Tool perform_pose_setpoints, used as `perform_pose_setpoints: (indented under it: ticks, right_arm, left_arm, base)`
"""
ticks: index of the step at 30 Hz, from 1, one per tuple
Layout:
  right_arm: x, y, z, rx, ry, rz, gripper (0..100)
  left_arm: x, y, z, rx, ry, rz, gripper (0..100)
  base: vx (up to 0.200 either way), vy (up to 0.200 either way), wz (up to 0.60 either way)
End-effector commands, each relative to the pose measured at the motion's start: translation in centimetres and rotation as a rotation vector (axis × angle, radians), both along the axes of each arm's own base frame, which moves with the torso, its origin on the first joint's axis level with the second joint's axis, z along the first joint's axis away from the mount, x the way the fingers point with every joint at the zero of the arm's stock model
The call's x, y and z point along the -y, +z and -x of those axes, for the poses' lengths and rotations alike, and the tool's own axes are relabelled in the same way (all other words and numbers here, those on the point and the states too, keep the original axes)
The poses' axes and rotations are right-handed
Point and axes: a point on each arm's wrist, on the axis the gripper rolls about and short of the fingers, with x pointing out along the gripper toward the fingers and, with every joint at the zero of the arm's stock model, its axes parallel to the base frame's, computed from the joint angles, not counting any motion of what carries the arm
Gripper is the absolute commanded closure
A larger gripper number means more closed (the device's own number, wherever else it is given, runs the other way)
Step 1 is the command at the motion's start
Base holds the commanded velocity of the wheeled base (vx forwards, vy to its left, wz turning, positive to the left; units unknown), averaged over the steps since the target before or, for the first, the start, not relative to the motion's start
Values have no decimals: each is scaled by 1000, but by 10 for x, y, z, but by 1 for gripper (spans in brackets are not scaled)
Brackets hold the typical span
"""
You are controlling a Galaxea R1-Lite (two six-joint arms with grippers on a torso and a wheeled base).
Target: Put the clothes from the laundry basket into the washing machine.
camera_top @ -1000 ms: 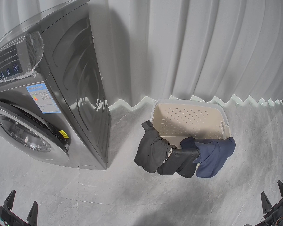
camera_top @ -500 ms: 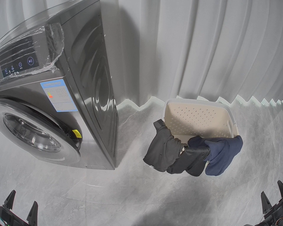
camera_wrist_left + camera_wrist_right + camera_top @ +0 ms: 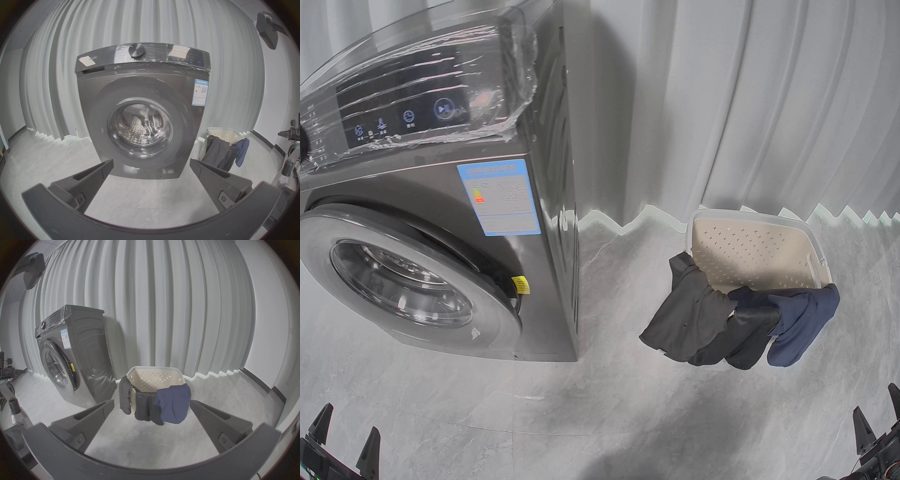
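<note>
I hold my left hand [image 3: 150, 163] and right hand [image 3: 151, 404] open and empty before the washing machine [image 3: 487, 250], since its door [image 3: 403, 284] is ajar and the clothes [image 3: 731, 319] drape the laundry basket [image 3: 756, 215] rim near its right side, offering loose folds to grasp.

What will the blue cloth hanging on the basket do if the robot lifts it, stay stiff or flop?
Probably flop: the blue cloth droops in soft folds over the basket edge. It looks light, so one pinch should likely lift it. It may drag the black cloth touching it.
</note>
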Motion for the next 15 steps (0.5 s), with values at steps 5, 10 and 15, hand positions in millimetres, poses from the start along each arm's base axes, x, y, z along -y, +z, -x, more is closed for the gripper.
perform_pose_setpoints:
  ticks: [5, 10, 15]
  right_arm:
    - [0, -4, -1, -15, 1, 1, 0]
    - [0, -4, -1, -15, 1, 1, 0]
    - [0, -4, -1, -15, 2, 1, 0]
  left_arm:
    - [0, -5, 0, -1, 1, 0, 0]
    - [0, -5, 0, -1, 1, 0, 0]
    - [0, -5, 0, 0, 1, 0, 0]
  base:
    - [0, 200, 0]
    - [0, 200, 0]
    - [0, 200, 0]
